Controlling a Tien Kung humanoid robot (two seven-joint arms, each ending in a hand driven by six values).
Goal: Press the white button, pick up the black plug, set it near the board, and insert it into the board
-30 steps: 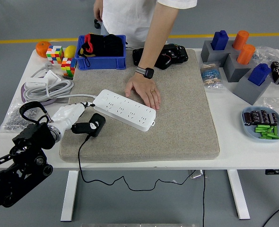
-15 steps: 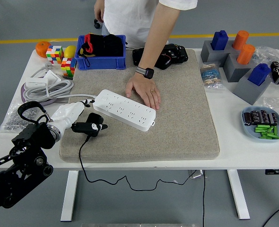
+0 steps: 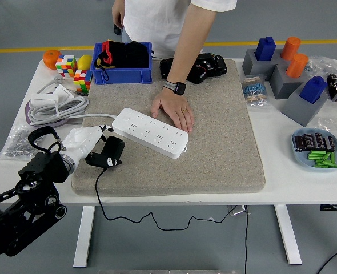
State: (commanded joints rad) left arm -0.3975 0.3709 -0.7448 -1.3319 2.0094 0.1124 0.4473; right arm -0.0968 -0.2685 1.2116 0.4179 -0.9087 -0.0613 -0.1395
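Gripping the boxy black plug (image 3: 107,153) in smooth black fingers (image 3: 87,138), the left hand (image 3: 83,141) held it on the coarse grey mat (image 3: 214,142), just beside the long white board (image 3: 150,132). A person's hand (image 3: 174,109) pressed flat against the board's far edge.

Board (image 3: 150,132) smooth glossy white plastic; plug (image 3: 109,153) matt black plastic; mat (image 3: 214,137) rough grey felt-like cloth; table (image 3: 305,177) smooth white.

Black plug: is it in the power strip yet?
Out. The black plug sits in the left hand, just short of the white power strip on the mat.
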